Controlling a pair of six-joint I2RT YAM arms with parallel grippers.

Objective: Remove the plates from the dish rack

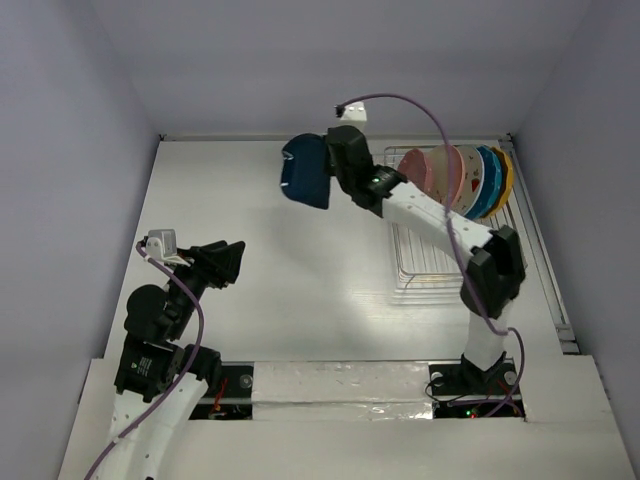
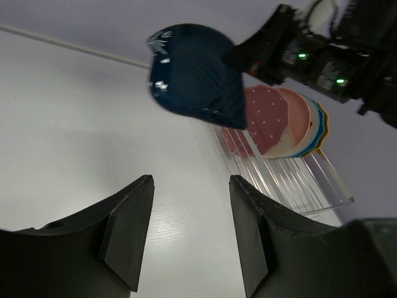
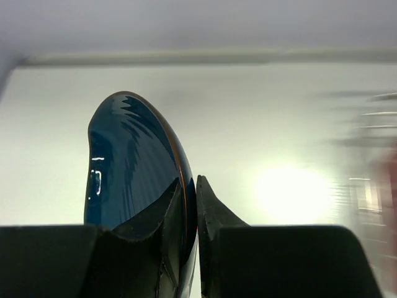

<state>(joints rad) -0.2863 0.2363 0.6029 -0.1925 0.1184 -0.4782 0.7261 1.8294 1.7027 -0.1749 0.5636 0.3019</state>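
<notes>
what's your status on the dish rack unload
Right end effector shut on dark blue squarish plate, held aloft left of silvery wire dish rack. Left end effector open, empty. Other plates upright in rack. Nothing seen in the way.

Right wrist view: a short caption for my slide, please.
Right gripper holds the dark blue plate by its rim, on edge.

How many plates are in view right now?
6. The dark blue plate is held by the right gripper above the table, left of the dish rack. Five stand in the rack: pink dotted, cream-and-pink, white, teal, orange-yellow; another could hide behind.
</notes>
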